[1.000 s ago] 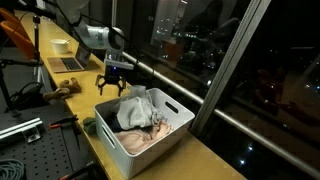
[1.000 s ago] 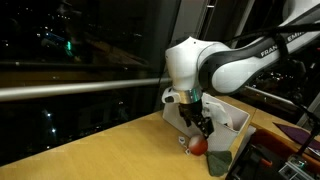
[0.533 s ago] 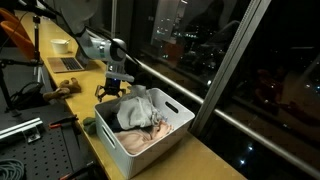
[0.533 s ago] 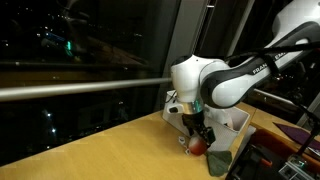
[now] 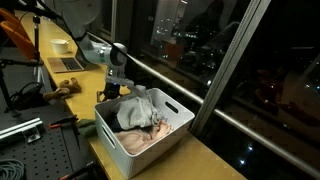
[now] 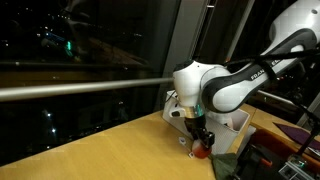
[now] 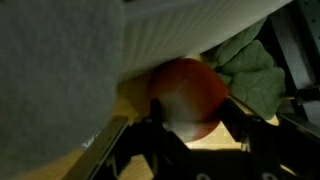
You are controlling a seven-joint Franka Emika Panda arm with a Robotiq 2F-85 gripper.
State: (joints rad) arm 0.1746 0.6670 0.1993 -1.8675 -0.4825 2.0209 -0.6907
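Claw (image 7: 192,112) astride a red ball (image 7: 185,88) on the bench (image 6: 100,150), hard by the white basket (image 5: 112,140).
Jaws flanking it — gripping or merely close, impossible to tell; could squirt sideways under an off-centre squeeze, or snag a finger on the basket wall.

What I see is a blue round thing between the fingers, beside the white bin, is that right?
Not blue: the round thing is red, as the wrist view shows. It does sit between the fingers, beside the white bin.
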